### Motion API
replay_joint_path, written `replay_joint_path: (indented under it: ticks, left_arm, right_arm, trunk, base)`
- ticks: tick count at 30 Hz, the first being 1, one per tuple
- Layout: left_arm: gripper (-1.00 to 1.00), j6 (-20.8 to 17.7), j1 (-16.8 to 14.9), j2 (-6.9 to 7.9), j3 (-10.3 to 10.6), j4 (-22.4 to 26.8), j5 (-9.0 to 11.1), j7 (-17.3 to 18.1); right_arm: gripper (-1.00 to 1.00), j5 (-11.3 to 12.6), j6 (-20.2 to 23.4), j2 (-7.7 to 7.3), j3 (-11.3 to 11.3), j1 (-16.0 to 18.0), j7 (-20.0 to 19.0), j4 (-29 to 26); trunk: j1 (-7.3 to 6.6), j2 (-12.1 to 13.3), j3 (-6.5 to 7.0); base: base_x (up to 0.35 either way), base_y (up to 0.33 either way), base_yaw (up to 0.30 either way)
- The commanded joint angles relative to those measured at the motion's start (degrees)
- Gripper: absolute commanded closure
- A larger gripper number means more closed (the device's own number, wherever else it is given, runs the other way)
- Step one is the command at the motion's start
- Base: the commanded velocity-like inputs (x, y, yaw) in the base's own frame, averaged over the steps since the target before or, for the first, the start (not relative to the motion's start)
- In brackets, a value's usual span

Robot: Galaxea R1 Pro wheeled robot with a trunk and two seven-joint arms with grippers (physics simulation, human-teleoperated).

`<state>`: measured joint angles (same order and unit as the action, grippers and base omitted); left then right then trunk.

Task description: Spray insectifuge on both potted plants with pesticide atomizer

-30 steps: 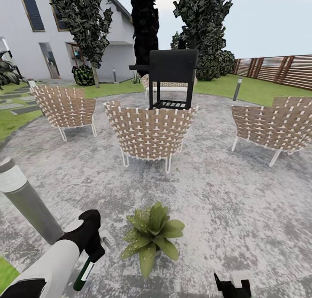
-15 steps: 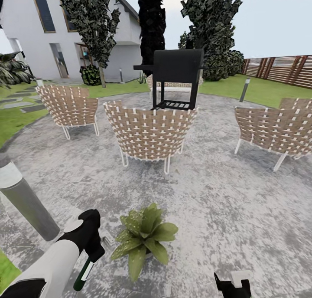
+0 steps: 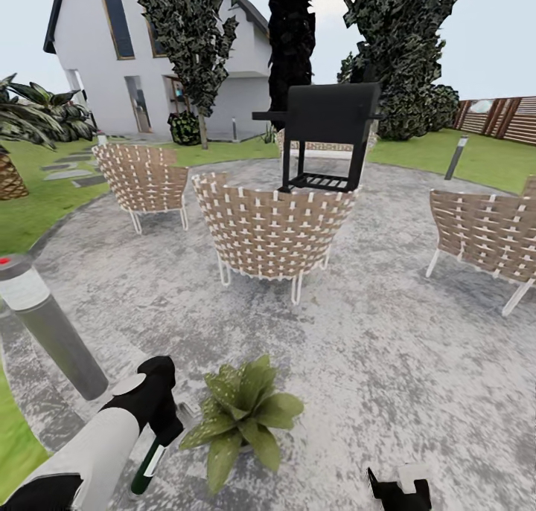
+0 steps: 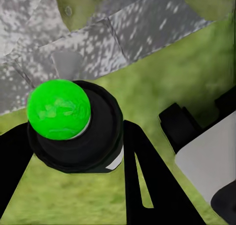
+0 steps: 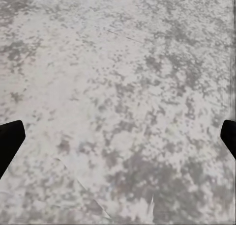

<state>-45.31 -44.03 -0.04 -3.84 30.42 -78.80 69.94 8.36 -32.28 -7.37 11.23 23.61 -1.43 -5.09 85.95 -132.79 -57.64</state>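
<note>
In the head view the left gripper (image 3: 158, 429) at 7 o'clock pinches the pesticide atomizer (image 3: 147, 466), bottle hanging downward, just beside the potted plant (image 3: 242, 419) at 6 o'clock on the paved circle (image 3: 372, 347); the operator would do well to swing the spray head toward the rosette first. The left wrist view shows the fingers (image 4: 142, 171) pressed against the bottle's black body. The right wrist view shows the right gripper (image 5: 118, 136) spread wide over bare paving.

Potted plant (image 3: 242, 419) before chairs (image 3: 272, 231); bollard (image 3: 48, 325) left.
</note>
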Motion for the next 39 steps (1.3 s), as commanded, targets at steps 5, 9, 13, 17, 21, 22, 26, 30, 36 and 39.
replay_joint_path:
  ticks: [5, 9, 13, 17, 21, 22, 26, 30, 36, 39]
  left_arm:
    - [1.0, -0.6, 0.3, -0.05, -0.3, 0.0, -0.4, 0.4]
    - [1.0, -0.6, 0.7, -0.02, -0.2, -0.5, -0.4, 0.4]
    - [1.0, -0.5, 0.8, 0.51, -0.2, -0.7, -0.1, 0.5]
    - [1.0, 0.3, 0.8, 0.71, -0.5, -0.8, 0.2, 3.1]
    - [1.0, 0.6, 0.9, 0.81, -0.4, -0.8, -0.2, 5.3]
    - [1.0, 0.5, 0.8, 0.78, -0.4, -0.8, -0.1, 5.4]
    - [1.0, 0.3, 0.8, 0.75, -0.7, -0.7, 0.1, 5.5]
    - [1.0, 0.2, 0.8, 0.58, -0.5, -0.7, 0.1, 5.5]
    - [1.0, 0.2, 0.8, 0.76, -0.7, -0.5, 0.1, 5.1]
    - [1.0, 0.1, 0.8, 0.84, -0.7, -0.5, 0.1, 4.9]
  right_arm:
    - [-1.0, 0.6, -0.2, -0.02, 0.5, 0.0, -0.1, 0.0]
    - [-1.0, 0.6, -0.2, -0.02, 0.5, 0.0, -0.1, 0.0]
    - [-1.0, 0.6, -0.2, 0.05, 0.5, 0.0, -0.1, 0.0]
    - [-1.0, 0.6, -0.2, 0.07, 0.5, 0.0, -0.1, 0.0]
    - [-1.0, 0.6, -0.2, 0.05, 0.4, 0.0, -0.1, 0.0]
    - [-1.0, 0.7, -0.2, 0.01, 0.4, 0.0, -0.1, 0.1]
    - [-1.0, 0.7, -0.2, -0.01, 0.4, 0.0, -0.1, 0.1]
    - [-1.0, 0.7, -0.2, -0.02, 0.4, 0.0, -0.1, 0.1]
    - [-1.0, 0.7, -0.2, -0.02, 0.4, 0.0, -0.1, 0.1]
    - [-1.0, 0.7, -0.2, -0.02, 0.4, 0.0, -0.1, 0.1]
  trunk:
    - [0.01, 0.0, -0.06]
    - [0.01, 0.0, -0.06]
    - [0.01, 0.0, -0.06]
    - [0.01, 0.0, -0.06]
    - [0.01, 0.0, -0.06]
    - [0.01, 0.0, -0.06]
    - [0.01, 0.0, -0.06]
    - [0.01, 0.0, -0.06]
    - [0.01, 0.0, -0.06]
    - [0.01, 0.0, -0.06]
  base:
    - [0.229, -0.204, 0.001]
    - [0.143, -0.124, 0.0]
    - [0.011, -0.008, 0.148]
    - [0.001, 0.0, 0.271]
    - [0.0, 0.0, 0.114]
    - [0.0, 0.0, 0.01]
    - [0.0, -0.107, 0.002]
    - [-0.003, -0.261, 0.0]
    - [-0.122, -0.255, 0.205]
    - [-0.227, -0.203, 0.276]
